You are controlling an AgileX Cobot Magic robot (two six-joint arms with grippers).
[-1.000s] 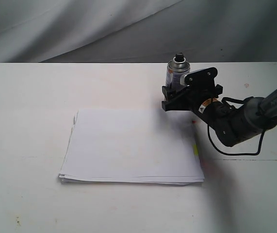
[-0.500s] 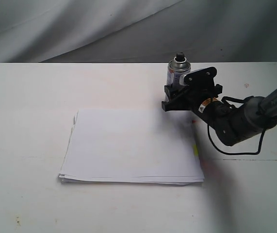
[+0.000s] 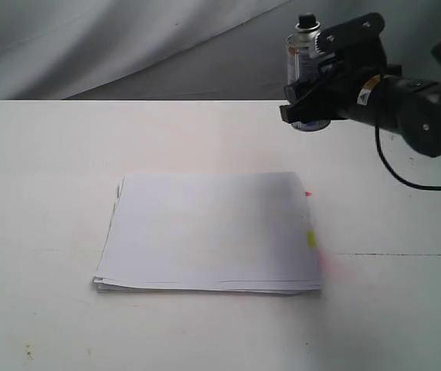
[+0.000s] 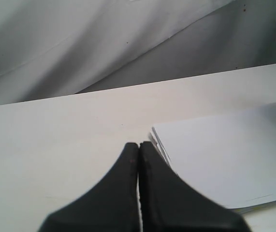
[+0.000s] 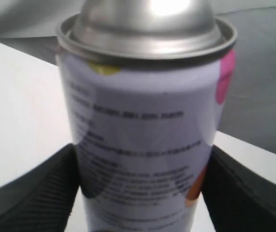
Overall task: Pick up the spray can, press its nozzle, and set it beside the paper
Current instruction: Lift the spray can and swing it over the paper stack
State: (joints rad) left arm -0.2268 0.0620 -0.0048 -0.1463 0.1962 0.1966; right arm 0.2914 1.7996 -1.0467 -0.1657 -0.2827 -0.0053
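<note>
While left gripper (image 4: 138, 159) sits with tips pressed together just short of the paper (image 3: 212, 232), that stack lies flat mid-table, tabs along its right edge. Farther back and right, right gripper (image 5: 140, 193) pinches the spray can (image 3: 300, 56) round its body, upright, clear above the table (image 3: 50, 154). Nozzle (image 3: 307, 21) exposed on top. Judgement: press step next. Keep the clamp firm and can vertical, push straight down on the button, spray aimed off the sheets.
</note>
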